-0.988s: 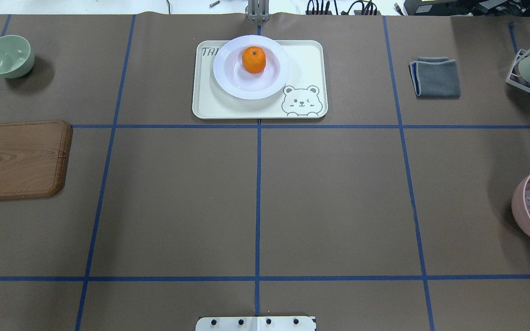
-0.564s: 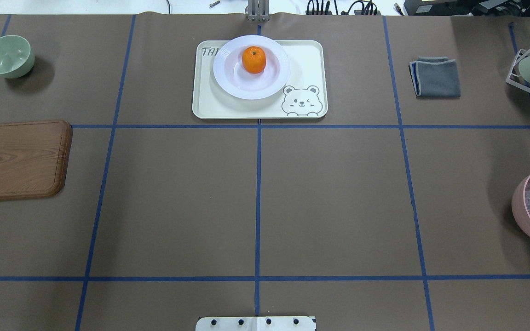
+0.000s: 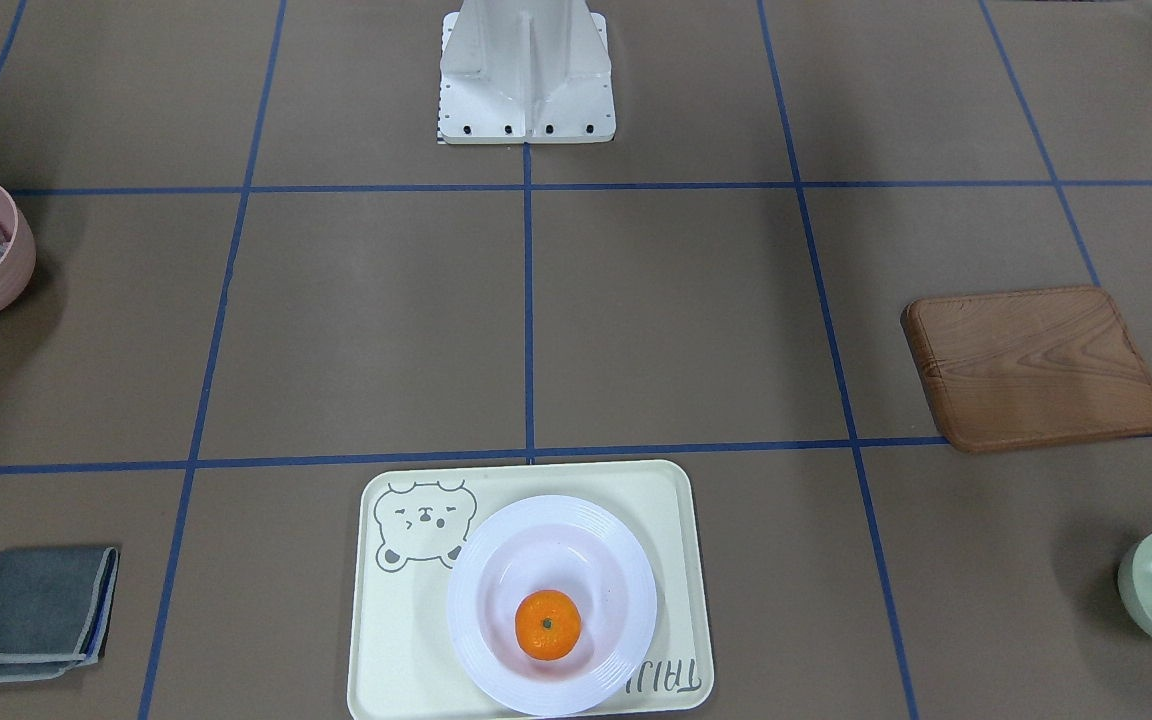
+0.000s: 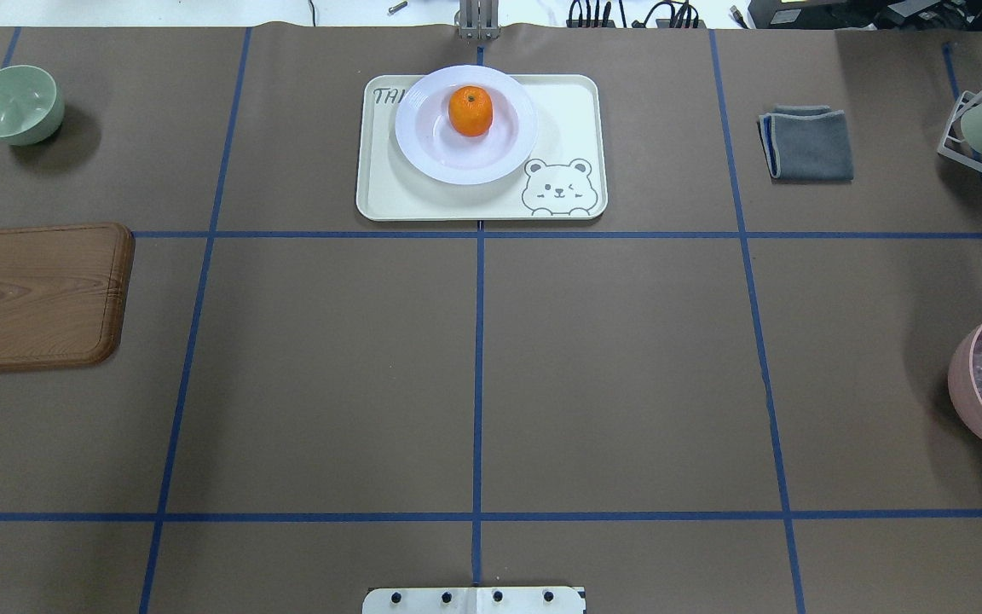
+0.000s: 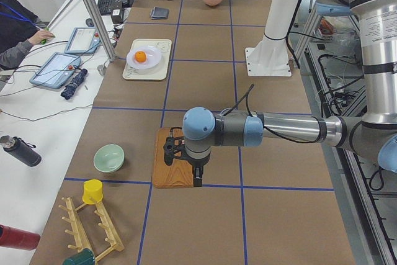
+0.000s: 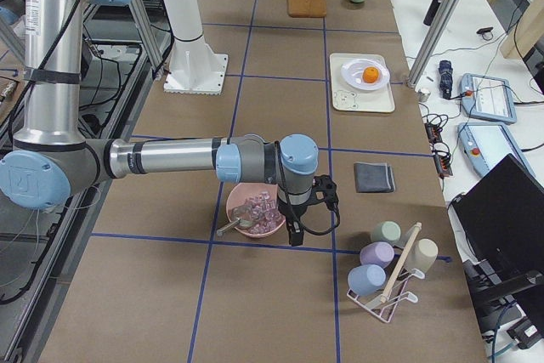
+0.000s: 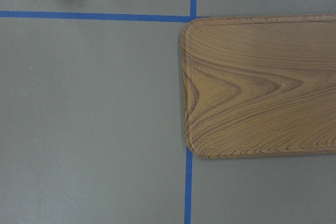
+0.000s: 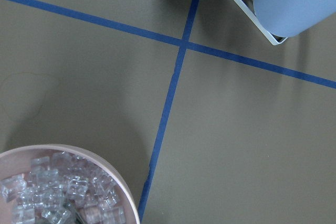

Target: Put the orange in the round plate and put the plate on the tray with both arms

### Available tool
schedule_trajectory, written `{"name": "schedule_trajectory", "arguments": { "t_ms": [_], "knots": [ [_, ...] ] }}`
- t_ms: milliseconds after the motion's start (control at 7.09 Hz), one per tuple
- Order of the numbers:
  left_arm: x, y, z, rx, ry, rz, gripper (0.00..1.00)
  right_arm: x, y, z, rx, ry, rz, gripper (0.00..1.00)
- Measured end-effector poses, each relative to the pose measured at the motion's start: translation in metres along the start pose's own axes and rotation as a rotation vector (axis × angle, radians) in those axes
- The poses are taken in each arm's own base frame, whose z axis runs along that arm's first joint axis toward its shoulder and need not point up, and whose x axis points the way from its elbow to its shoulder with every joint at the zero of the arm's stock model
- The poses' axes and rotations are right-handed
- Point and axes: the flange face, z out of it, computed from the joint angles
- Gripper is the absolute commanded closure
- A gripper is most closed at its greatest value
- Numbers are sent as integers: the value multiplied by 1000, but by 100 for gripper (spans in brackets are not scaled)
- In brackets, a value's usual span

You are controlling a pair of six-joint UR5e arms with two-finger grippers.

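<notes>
Orange plated, plate on tray: the task looks finished.
The orange (image 4: 470, 111) sits in the round plate (image 4: 423, 153), on the left part of the tray (image 4: 568, 111) at the table's (image 4: 627, 358) far middle. The left tool (image 5: 186, 169) hangs over the wooden board (image 4: 31, 294) and the right tool (image 6: 297, 231) beside the pink bowl (image 4: 964, 384); both hold nothing, but I cannot tell their opening. Likely only parking remains.

Overhead, nothing has moved; the orange (image 4: 470, 111), round plate (image 4: 419, 147) and tray (image 4: 566, 115) lie as before.

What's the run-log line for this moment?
orange: in round plate | round plate: on tray | left arm: near wooden board | right arm: near pink bowl | jaws: both empty, opening cannot tell
</notes>
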Motion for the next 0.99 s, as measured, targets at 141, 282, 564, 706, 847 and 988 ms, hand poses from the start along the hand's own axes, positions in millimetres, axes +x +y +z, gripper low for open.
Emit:
{"name": "schedule_trajectory", "arguments": {
  "t_ms": [141,282,564,706,847,988],
  "knots": [
    [0,0,0,1,1,2,2,0,0,0,1,0,-1,0],
    [0,0,0,1,1,2,2,-1,0,-1,2,-1,-1,0],
    [1,-1,-1,2,1,4,2,-1,-1,-2,9,-1,-8,0],
    [1,-1,-1,2,1,4,2,-1,-1,-2,20,2,-17,0],
    [1,-1,-1,2,1,4,2,-1,-1,-1,28,3,-24,0],
    [1,-1,-1,2,1,4,2,-1,0,0,31,3,-26,0]
  ]
}}
